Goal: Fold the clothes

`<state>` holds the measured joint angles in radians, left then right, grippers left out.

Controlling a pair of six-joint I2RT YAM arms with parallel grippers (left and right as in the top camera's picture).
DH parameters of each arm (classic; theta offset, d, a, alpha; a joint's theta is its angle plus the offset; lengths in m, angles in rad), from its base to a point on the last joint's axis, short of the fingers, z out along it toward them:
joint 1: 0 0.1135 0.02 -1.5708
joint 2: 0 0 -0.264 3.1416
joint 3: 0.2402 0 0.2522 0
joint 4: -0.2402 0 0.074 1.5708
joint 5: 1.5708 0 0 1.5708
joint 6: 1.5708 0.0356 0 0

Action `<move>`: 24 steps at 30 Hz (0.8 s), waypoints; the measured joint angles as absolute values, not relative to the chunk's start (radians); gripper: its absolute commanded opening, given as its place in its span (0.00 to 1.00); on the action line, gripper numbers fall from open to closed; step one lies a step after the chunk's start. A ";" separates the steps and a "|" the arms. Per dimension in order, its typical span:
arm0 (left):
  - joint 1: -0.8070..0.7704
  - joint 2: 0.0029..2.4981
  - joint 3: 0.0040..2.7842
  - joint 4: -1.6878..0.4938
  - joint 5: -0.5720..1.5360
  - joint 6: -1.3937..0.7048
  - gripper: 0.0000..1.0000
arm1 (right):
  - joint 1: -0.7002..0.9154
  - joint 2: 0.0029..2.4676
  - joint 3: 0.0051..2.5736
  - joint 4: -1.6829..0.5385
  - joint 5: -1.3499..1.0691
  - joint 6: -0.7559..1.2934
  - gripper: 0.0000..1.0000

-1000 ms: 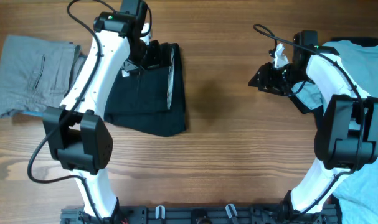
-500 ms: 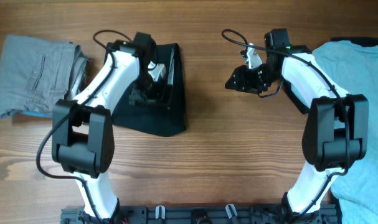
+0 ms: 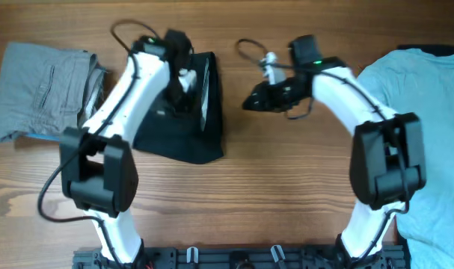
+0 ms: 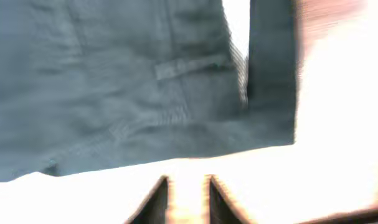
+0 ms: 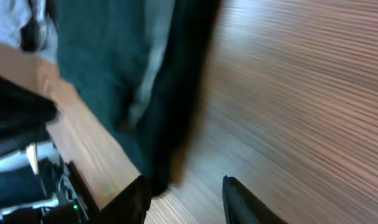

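Note:
Folded black shorts point(image 3: 185, 123) with a whitish inner edge lie left of the table's centre. My left gripper point(image 3: 183, 75) hovers over their middle. In the left wrist view the dark fabric point(image 4: 126, 81) with a belt loop fills the top. The left gripper point(image 4: 189, 196) has its fingers a narrow gap apart, with only glare between them. My right gripper point(image 3: 253, 101) hangs just right of the shorts. It is open point(image 5: 185, 196) over bare wood, with the shorts' dark edge point(image 5: 170, 124) beside its left finger point(image 5: 136, 199).
Grey pocketed shorts point(image 3: 40, 90) lie folded at the far left. A light-blue T-shirt point(image 3: 428, 134) is spread over the right side of the wooden table point(image 3: 286, 172). A black rail point(image 3: 241, 258) runs along the front edge, where both arm bases stand.
My left gripper's fingers have drawn in from wide open to a narrow gap above the black shorts. The right arm has swung left from the T-shirt towards the shorts' right edge.

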<state>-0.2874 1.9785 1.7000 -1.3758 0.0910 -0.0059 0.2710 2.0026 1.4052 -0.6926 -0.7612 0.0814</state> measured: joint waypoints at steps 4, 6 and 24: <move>-0.274 1.891 1.943 -1.491 0.090 -0.009 0.50 | 0.434 2.003 1.405 -0.557 -0.704 0.233 0.79; -0.273 1.823 2.041 -1.535 0.090 -0.009 0.52 | 0.523 2.009 1.405 -0.490 -0.599 0.337 0.81; -0.270 1.667 2.066 -1.659 0.086 -0.009 0.49 | 0.583 2.149 1.401 -0.187 -0.576 0.527 0.54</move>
<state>-0.2699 1.6669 2.0659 -1.6592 0.0864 -0.0086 0.5827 2.1490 1.4010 -0.1871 -0.5758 0.5274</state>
